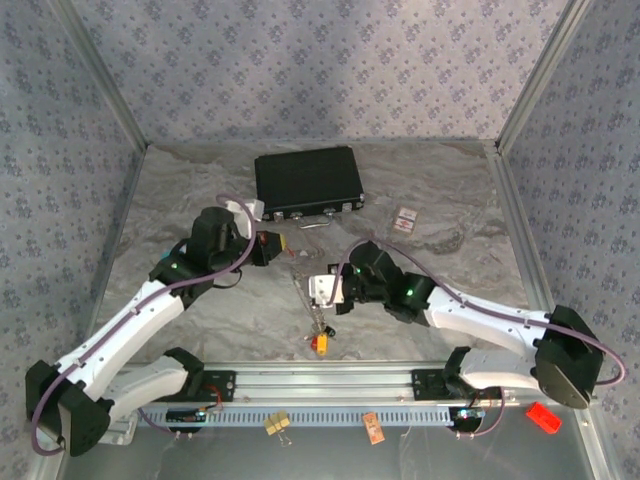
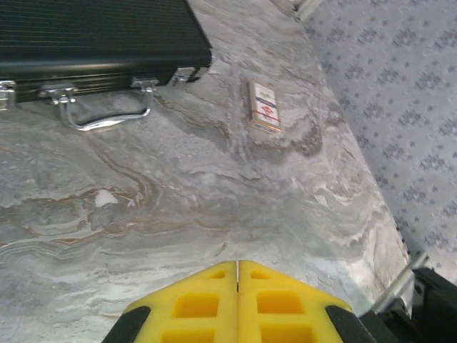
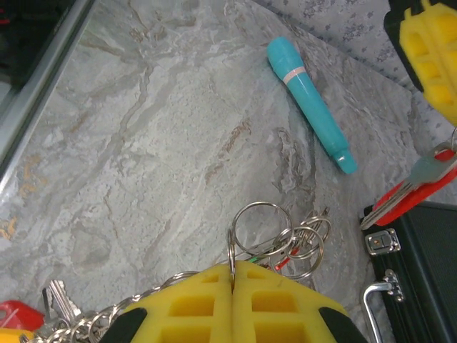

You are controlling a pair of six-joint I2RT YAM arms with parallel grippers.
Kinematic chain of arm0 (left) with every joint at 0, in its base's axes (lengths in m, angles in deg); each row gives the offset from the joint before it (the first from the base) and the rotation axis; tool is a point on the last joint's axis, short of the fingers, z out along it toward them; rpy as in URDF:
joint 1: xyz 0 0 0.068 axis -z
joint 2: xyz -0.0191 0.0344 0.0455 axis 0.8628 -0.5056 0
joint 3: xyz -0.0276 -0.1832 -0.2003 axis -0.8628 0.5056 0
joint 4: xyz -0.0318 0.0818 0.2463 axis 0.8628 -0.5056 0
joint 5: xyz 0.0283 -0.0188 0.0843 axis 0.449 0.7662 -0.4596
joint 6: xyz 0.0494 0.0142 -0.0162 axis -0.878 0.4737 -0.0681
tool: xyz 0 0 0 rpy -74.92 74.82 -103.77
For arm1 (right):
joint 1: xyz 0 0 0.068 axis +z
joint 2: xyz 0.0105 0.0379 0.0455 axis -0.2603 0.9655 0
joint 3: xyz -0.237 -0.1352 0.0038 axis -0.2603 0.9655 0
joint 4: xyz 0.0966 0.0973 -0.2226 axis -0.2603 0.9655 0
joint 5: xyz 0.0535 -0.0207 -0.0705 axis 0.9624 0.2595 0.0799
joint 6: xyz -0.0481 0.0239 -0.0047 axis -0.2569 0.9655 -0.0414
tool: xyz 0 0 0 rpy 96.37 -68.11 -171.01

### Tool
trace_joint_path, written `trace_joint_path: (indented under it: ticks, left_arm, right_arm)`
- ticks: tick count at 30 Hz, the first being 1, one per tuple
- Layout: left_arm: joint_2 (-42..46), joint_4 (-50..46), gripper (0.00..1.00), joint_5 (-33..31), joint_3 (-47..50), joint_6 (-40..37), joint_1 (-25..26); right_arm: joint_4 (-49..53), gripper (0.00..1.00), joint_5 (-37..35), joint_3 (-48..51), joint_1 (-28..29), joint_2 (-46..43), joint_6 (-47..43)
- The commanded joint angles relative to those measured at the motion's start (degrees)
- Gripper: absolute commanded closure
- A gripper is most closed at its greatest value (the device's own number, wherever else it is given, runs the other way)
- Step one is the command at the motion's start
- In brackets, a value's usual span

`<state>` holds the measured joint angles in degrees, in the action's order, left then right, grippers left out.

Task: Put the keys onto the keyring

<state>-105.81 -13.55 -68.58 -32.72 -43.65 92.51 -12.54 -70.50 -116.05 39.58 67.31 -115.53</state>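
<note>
Currently keyring (image 3: 289,239): a cluster of thin metal rings held above the desk (image 3: 143,143), right at the tips of the right fingers (image 3: 207,279). Right fingers are clenched. One ring stands upright with its edge in the seam between them, so they are grasping the keyring.

Chain (image 3: 107,316) runs from the rings toward the lower left of the right wrist view and ends at the keys (image 3: 56,300), one with a red head. In the top view the keys (image 1: 320,342) lie near the front rail, red and yellow-orange heads together.

Left fingers (image 2: 207,282) are pressed fully together; nothing is seen between them in the left wrist view.

Right wrist view adds:
- Left fingers (image 3: 428,57) at upper right, with a red-headed key (image 3: 407,193) hanging just below them. Cannot tell if it is gripped.
- Teal pen (image 3: 310,103), well apart from the rings.

Left wrist view adds a black case (image 2: 93,36) with a metal handle, and a small card (image 2: 264,107) near it.

Top view adds a binder clip (image 1: 277,424) in front of the rail.
</note>
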Motion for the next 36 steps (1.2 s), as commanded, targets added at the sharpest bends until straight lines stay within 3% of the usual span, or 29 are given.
trace_joint_path:
  ticks: [1, 5, 9, 12, 22, 36]
  left_arm:
    - [3.02, 3.17, 1.00, 3.52, 1.40, -2.32, 0.21]
    - [5.07, 1.83, 1.00, 1.84, 2.26, -2.23, 0.24]
    - [6.55, -9.03, 1.00, -10.96, -0.49, -0.95, 0.21]
    - [6.46, -15.99, 1.00, -14.66, -2.22, 0.73, 0.23]
    - [2.76, -20.07, 1.00, -2.24, -1.56, 17.93, 2.36]
    - [0.86, -18.29, 1.00, 0.85, -0.33, 33.71, 2.46]
  right_arm:
    - [0.90, 1.00, 4.21, -4.10, -0.93, 1.33, 2.96]
    - [3.10, 1.00, 2.61, -6.38, -1.18, 3.67, 3.67]
    - [4.24, 1.00, -2.41, -7.59, -1.17, 5.10, 3.79]
    - [5.55, 1.00, -4.53, -8.44, -1.24, 5.82, 3.49]
    - [7.59, 1.00, -3.61, -9.99, -0.76, 7.53, 3.09]
    - [5.32, 1.00, 2.78, -10.47, 1.23, 9.09, 4.08]
